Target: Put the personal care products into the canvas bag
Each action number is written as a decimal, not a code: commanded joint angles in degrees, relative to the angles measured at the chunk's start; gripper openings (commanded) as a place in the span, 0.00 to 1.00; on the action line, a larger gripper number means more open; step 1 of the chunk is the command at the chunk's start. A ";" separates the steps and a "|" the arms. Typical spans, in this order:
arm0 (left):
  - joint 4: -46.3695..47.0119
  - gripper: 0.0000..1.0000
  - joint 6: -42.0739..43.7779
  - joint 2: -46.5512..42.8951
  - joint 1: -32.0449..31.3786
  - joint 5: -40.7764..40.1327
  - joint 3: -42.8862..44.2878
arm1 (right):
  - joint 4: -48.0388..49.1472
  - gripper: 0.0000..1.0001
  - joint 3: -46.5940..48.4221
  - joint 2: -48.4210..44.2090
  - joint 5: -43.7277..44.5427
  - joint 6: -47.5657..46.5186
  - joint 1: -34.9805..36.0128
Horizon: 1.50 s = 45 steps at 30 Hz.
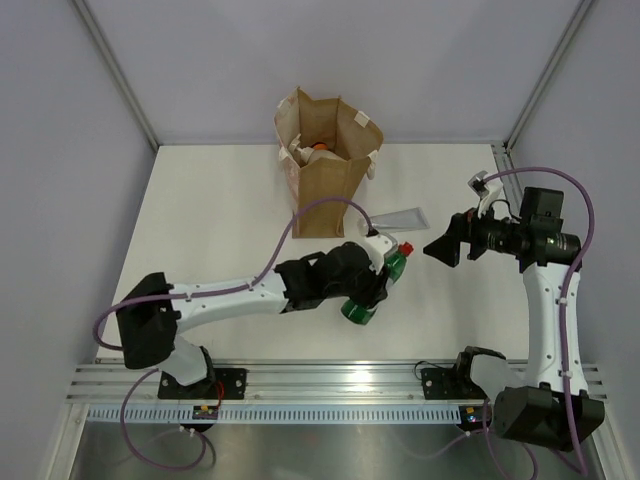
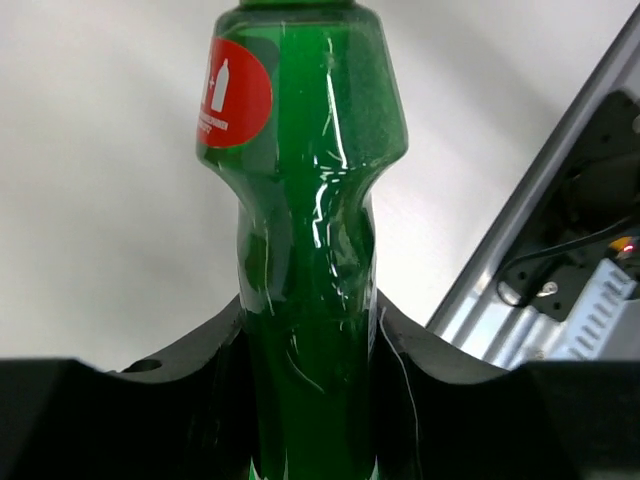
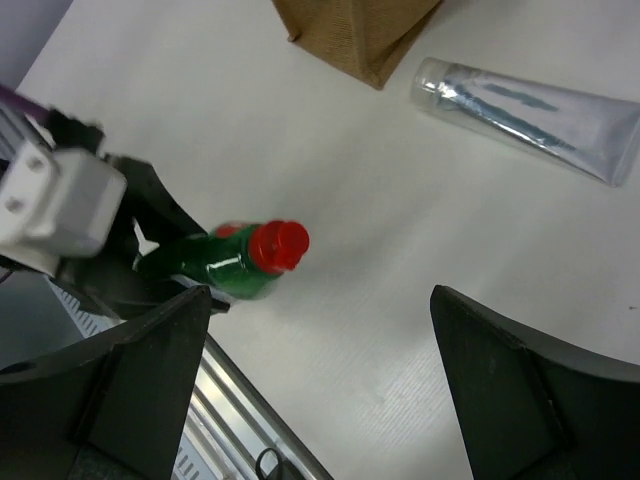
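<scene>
White tabletop [image 1: 200, 200] bears the tan canvas bag [image 1: 325, 185] upright at far centre. Near it the left gripper [image 1: 371, 285], arm stretched rightward, pinches a red-capped dark green bottle [image 1: 394, 264]. The right gripper [image 1: 443, 247] hovers spread to its right. A silver tube [image 1: 400, 217] lies just right of the bag.
</scene>
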 commanded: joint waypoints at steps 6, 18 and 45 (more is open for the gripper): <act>-4.24 0.00 -2.89 -11.86 13.47 4.23 20.39 | 2.00 0.99 -4.97 -4.26 -5.43 -2.03 -1.17; 2.88 0.00 -12.48 -4.05 34.04 3.01 34.64 | 1.56 1.00 -5.59 -6.37 -7.19 -2.11 -1.88; -11.79 0.64 -6.69 26.11 42.06 3.87 60.93 | -0.54 1.00 -6.64 -6.28 -13.07 -5.62 -1.96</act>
